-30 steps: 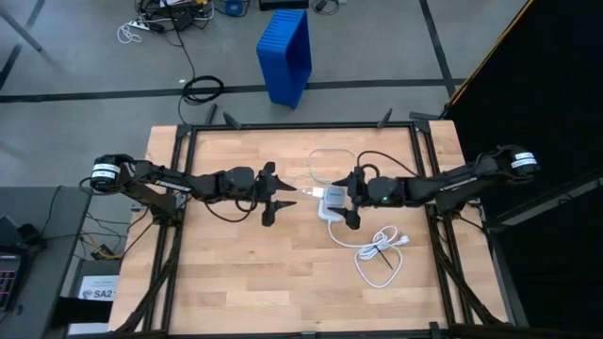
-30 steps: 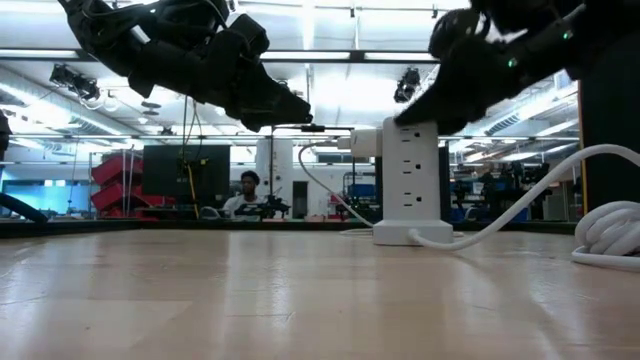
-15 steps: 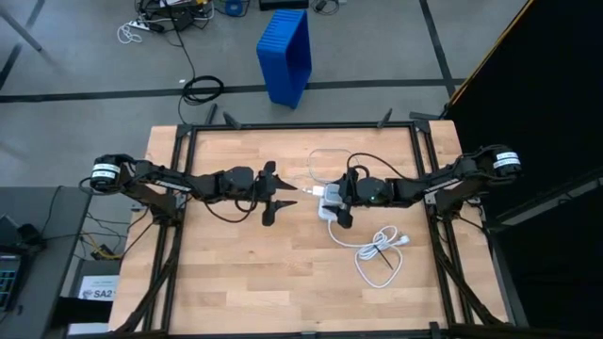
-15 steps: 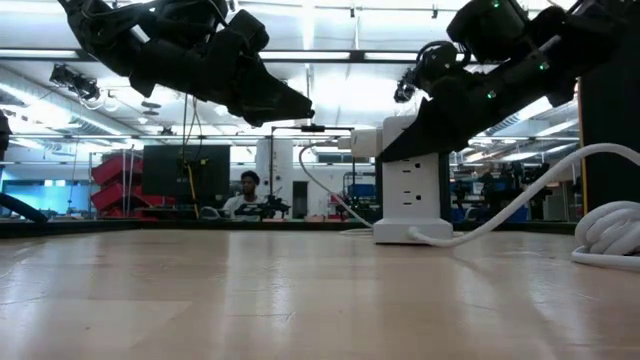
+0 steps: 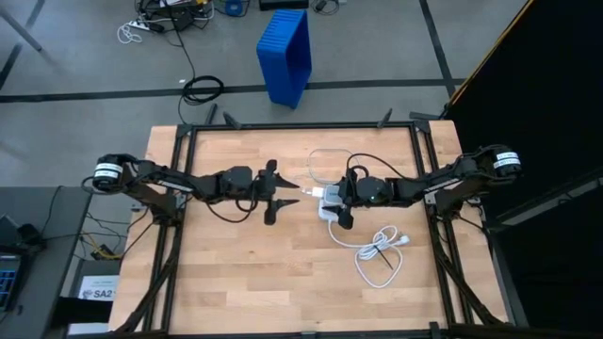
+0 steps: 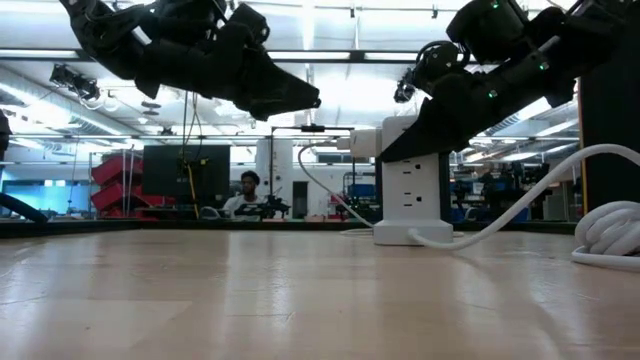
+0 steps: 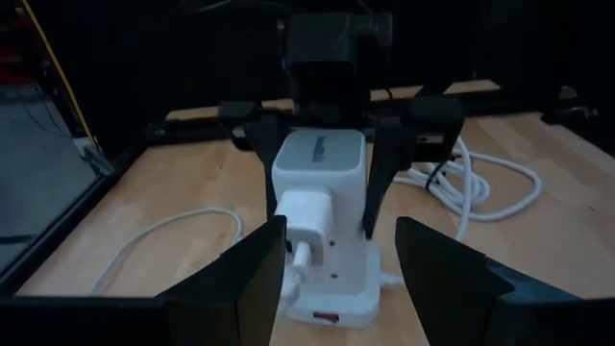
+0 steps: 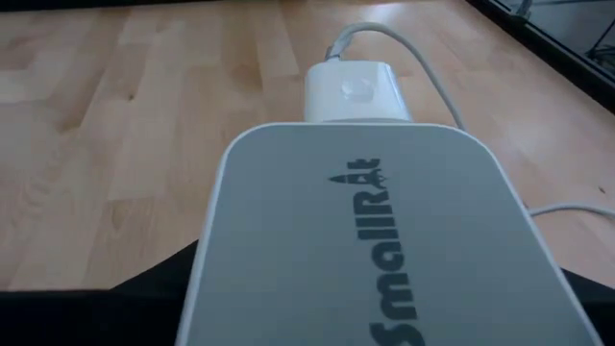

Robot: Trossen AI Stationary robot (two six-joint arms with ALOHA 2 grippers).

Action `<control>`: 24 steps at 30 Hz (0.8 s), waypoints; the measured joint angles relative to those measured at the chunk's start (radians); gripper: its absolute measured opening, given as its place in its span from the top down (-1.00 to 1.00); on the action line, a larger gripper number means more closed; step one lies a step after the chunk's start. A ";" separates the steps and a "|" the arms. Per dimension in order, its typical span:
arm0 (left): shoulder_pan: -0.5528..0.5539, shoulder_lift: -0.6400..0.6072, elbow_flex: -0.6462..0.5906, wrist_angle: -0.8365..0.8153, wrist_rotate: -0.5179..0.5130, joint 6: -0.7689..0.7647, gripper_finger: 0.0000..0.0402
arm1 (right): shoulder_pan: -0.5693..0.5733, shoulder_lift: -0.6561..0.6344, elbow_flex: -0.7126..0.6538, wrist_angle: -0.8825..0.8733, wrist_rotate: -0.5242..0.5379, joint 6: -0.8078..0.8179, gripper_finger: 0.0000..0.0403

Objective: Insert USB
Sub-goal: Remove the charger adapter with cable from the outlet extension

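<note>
The right tool (image 5: 341,201), since a second ago, has moved onto the socket block (image 6: 407,180) and clamps it upright; the left tool (image 5: 280,198), fingers wide, has eased slightly toward it. The USB (image 5: 320,160) runs from the charger (image 7: 306,213) on the block, apparently already inserted. Wooden bench (image 5: 236,273); workshop with a seated person (image 6: 243,193) beyond.

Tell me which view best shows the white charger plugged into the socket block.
The left wrist view: the charger faces the camera on the socket block, between the open left hand. The right wrist view shows its top, the low view its side, and the high view only a speck.
</note>
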State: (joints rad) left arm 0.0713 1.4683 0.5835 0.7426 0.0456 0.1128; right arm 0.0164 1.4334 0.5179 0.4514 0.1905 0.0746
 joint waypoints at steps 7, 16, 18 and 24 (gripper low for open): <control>-0.001 0.086 0.005 0.100 -0.001 0.055 -0.06 | 0.001 0.000 0.000 0.002 0.000 0.008 -0.30; -0.015 0.130 0.051 0.098 -0.008 0.079 -0.43 | 0.020 0.001 0.000 0.023 -0.012 0.015 -0.30; -0.014 0.153 0.064 0.098 -0.010 0.062 -0.46 | 0.028 0.001 0.000 0.037 -0.017 0.011 -0.30; -0.014 0.198 0.098 0.100 0.002 0.034 -0.47 | 0.042 0.001 0.000 0.069 -0.015 -0.007 -0.30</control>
State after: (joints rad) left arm 0.0570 1.6663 0.6813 0.8421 0.0478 0.1469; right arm 0.0582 1.4342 0.5179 0.5205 0.1752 0.0671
